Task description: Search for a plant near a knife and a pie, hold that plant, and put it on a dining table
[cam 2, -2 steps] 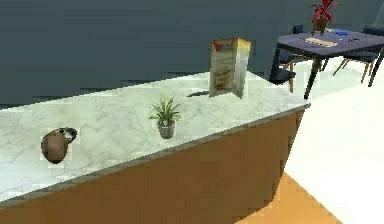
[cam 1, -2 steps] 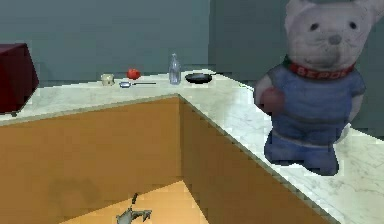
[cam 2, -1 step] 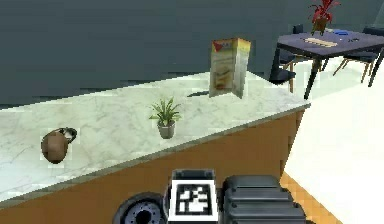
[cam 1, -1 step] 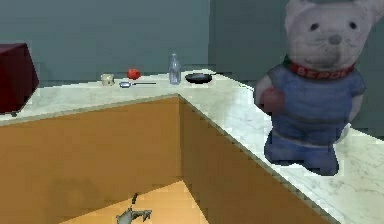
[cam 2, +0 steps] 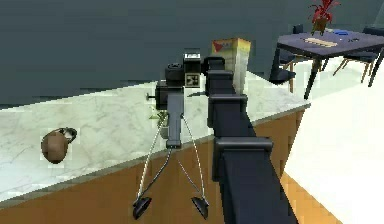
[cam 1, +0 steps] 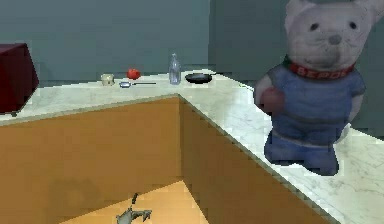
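Observation:
My arm [cam 2: 235, 130] reaches over a marble counter [cam 2: 100, 125] in the arm side view. The gripper [cam 2: 170, 208] hangs from its far end, and its thin fingers [cam 2: 148, 185] point down in front of the counter's orange cabinet face. A small pale greenish thing [cam 2: 158, 116] shows on the countertop just behind the gripper's dark body; its shape is too small to name. The gripper holds nothing. A dark dining table [cam 2: 335, 45] with chairs stands at the upper right, with a red-flowered plant [cam 2: 320, 14] on it.
A brown kettle-like thing [cam 2: 58, 146] and a colourful box [cam 2: 232, 55] stand on that counter. In the forward view an L-shaped counter [cam 1: 225, 105] carries a large teddy bear [cam 1: 318, 80], a bottle [cam 1: 174, 70], a black pan [cam 1: 199, 77], a red fruit [cam 1: 133, 74] and a dark red box [cam 1: 15, 75].

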